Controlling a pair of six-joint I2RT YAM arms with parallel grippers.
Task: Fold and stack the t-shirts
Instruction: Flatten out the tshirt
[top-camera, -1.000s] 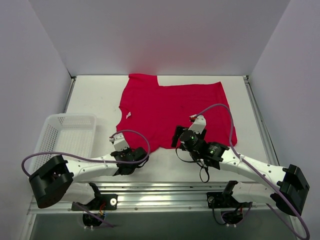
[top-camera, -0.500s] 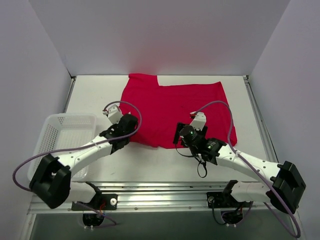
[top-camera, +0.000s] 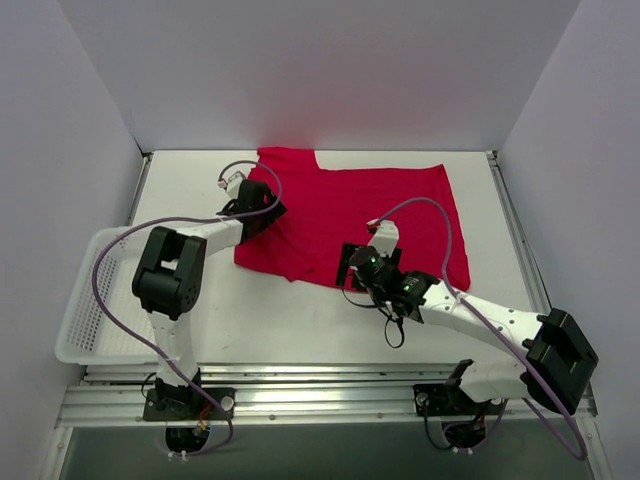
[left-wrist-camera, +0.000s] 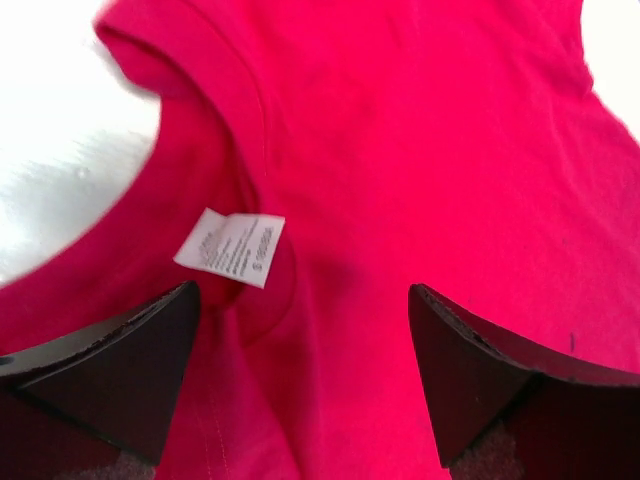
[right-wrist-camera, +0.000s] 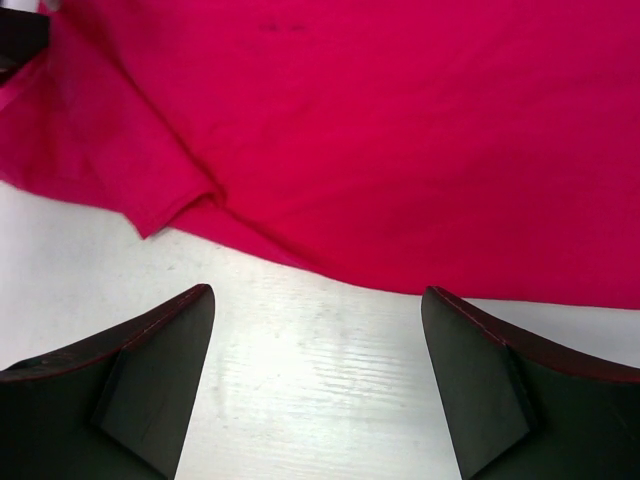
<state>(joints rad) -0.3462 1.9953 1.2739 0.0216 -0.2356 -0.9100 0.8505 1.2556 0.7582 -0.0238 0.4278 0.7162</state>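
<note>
The red t-shirt (top-camera: 370, 215) lies partly folded on the white table (top-camera: 190, 200), its near-left part turned back over itself. My left gripper (top-camera: 262, 212) hovers over the shirt's left edge. In the left wrist view my left gripper (left-wrist-camera: 302, 300) is open, with red cloth (left-wrist-camera: 420, 150) and the white neck tag (left-wrist-camera: 230, 247) under it and nothing pinched. My right gripper (top-camera: 348, 272) sits at the shirt's near edge. In the right wrist view it (right-wrist-camera: 318, 295) stands open over bare table (right-wrist-camera: 320, 380), with the shirt's hem (right-wrist-camera: 400, 130) just ahead.
A white mesh basket (top-camera: 100, 300) stands at the near left, beside the left arm's elbow. White walls close in the table at the back and on both sides. Purple cables loop from both arms.
My left gripper carried the shirt's near-left corner away from the front edge to the far left, then opened and let go. My right gripper edged slightly left.
</note>
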